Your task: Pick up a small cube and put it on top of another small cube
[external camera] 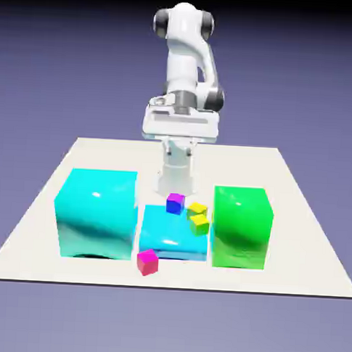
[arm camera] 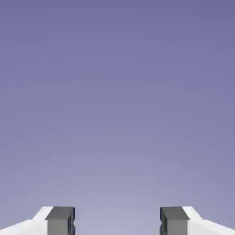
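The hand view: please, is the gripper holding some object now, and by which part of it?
Nothing is held: the fingertips stand wide apart, with only backdrop between them.

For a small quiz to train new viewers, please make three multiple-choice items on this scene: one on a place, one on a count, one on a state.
1. Where is the magenta-pink cube?
A) On the green block
B) Nearer the camera than the flat blue block
C) Behind the purple cube

2. How many small yellow cubes are there?
A) One
B) Two
C) Four

3. How does the claw stand?
A) Open, with nothing in it
B) Shut on a cube
C) Shut, with nothing in it

Right letters:
1: B, the exterior view shows it at the front, by the near edge of the flat blue block.
2: B, two yellow cubes show near the green block.
3: A, the hand view shows its two tips apart with only backdrop between.
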Robot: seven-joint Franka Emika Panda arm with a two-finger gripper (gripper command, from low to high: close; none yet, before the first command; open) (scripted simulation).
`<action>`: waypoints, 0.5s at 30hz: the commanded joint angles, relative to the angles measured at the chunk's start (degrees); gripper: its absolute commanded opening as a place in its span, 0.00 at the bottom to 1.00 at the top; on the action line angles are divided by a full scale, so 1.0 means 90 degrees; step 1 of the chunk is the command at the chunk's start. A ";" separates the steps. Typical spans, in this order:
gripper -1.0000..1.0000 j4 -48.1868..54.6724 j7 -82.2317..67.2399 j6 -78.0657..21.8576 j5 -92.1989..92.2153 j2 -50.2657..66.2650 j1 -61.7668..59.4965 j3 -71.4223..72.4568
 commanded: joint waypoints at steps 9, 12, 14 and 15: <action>0.50 0.1854 -0.0424 -0.2309 -0.0554 0.2077 0.0137 -0.0064; 0.50 0.2472 -0.0566 -0.3079 -0.0738 0.2769 0.0183 -0.0085; 0.50 0.2884 -0.0660 -0.3592 -0.0861 0.3230 0.0213 -0.0099; 0.50 0.3090 -0.0707 -0.3848 -0.0923 0.3461 0.0228 -0.0106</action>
